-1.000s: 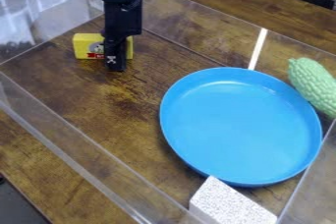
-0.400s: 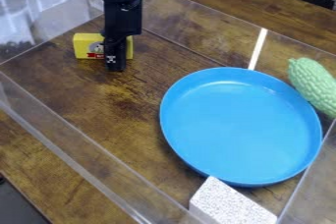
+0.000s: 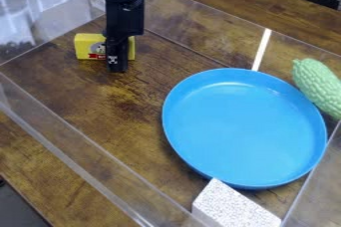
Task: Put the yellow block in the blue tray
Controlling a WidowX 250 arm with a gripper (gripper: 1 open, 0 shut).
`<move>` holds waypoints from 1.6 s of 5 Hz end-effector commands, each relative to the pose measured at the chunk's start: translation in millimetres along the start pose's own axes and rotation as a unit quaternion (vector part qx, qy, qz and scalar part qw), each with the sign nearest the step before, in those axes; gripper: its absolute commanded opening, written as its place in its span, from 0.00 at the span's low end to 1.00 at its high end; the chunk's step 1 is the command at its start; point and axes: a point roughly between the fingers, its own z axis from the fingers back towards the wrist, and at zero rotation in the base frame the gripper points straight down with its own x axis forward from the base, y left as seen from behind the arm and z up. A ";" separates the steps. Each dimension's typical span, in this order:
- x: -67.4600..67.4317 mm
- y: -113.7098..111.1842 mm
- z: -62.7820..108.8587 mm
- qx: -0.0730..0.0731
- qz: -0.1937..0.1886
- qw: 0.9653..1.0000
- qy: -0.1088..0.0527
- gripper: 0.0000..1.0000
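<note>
I find the yellow block (image 3: 90, 47) lying on the wooden table (image 3: 107, 112) toward 10 o'clock in the view, its red-and-white label facing the camera. It lies well outside the blue tray (image 3: 245, 127), which fills the area toward 4 o'clock and holds nothing.

My gripper (image 3: 116, 64) points straight down over the block's right end, low against the table. Its jaws are drawn together as far as they go. From this angle I cannot confirm whether they pinch the block's edge or merely stand closed just in front of it; the black fingers hide the contact. I judge the low, vertical pose to be a top-down grasp on the block's narrow side, since the block is small and lies flat.

2 other items lie clear of the work: a bumpy green object (image 3: 320, 85) at 3 o'clock, just outside the tray's rim, and a white speckled sponge (image 3: 236, 207) at 5 o'clock, touching or nearly touching the rim. Neither blocks a path from block to tray.

My assessment: the lift is not yet made. The risk is a partial pinch that lets the block slip.
</note>
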 end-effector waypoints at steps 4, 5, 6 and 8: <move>-1.0 16.1 14.1 0.030 0.002 0.999 -0.016 0.00; -0.3 17.0 14.1 0.031 0.001 0.999 -0.017 0.00; 0.4 17.7 14.3 0.031 0.001 0.999 -0.017 0.00; 1.6 19.4 14.6 0.032 -0.001 0.999 -0.017 0.00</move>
